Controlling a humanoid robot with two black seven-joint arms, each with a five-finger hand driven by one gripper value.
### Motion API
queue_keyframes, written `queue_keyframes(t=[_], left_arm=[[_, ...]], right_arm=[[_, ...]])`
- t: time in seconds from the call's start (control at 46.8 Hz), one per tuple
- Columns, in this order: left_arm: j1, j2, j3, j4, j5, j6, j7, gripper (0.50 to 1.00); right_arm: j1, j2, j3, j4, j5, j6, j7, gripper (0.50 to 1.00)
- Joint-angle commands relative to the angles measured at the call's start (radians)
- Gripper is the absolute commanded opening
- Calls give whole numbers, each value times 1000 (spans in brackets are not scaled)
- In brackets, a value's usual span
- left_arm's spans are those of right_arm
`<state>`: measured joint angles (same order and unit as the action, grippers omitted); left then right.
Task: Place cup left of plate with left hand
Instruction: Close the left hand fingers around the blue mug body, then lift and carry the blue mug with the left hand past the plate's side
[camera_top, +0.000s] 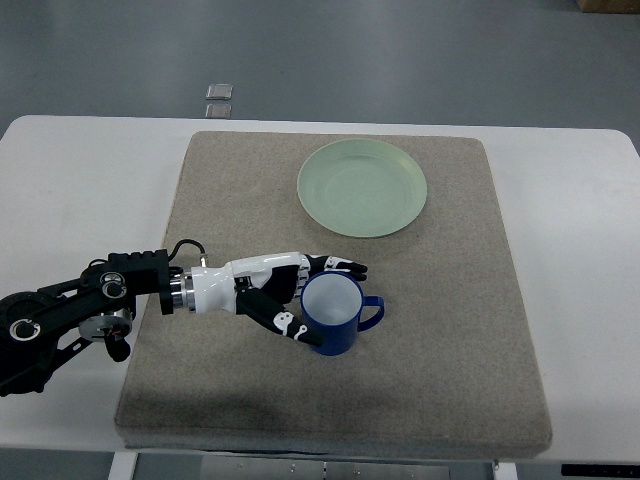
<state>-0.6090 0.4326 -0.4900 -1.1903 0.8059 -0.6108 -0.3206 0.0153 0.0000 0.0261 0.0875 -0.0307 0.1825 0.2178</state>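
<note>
- A white table (80, 180) fills most of the top view, its surface bare along the left, right and far edges.
- A grey-brown mat (440, 330) lies flat on the table, covering its middle.
- On the mat, a pale green plate (362, 187) sits toward 12 o'clock.
- A blue cup (333, 314) stands upright on the mat near its middle, at about 6 o'clock from the plate and apart from it, handle pointing to 3 o'clock.

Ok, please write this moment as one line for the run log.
left hand: around cup, grasp unclear | cup: upright on mat, below plate | plate: bare | right arm: not in view | placing: not done
</note>
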Motion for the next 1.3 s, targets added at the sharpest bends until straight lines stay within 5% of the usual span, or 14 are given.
queue_keyframes(t=[0.0, 0.171, 0.513, 1.048, 1.283], left_arm=[[0, 0, -1, 0, 9, 0, 0, 979], [0, 0, -1, 0, 9, 0, 0, 928], [0, -14, 1, 1, 10, 0, -5, 647], [0, -14, -12, 8, 9, 0, -9, 649], [-2, -20, -12, 11, 7, 0, -9, 608]], right_arm=[[0, 0, 0, 0, 0, 0, 0, 932], [0, 0, 0, 0, 0, 0, 0, 932], [0, 0, 0, 0, 0, 0, 0, 932], [0, 0, 0, 0, 0, 0, 0, 932], [0, 0, 0, 0, 0, 0, 0, 932]])
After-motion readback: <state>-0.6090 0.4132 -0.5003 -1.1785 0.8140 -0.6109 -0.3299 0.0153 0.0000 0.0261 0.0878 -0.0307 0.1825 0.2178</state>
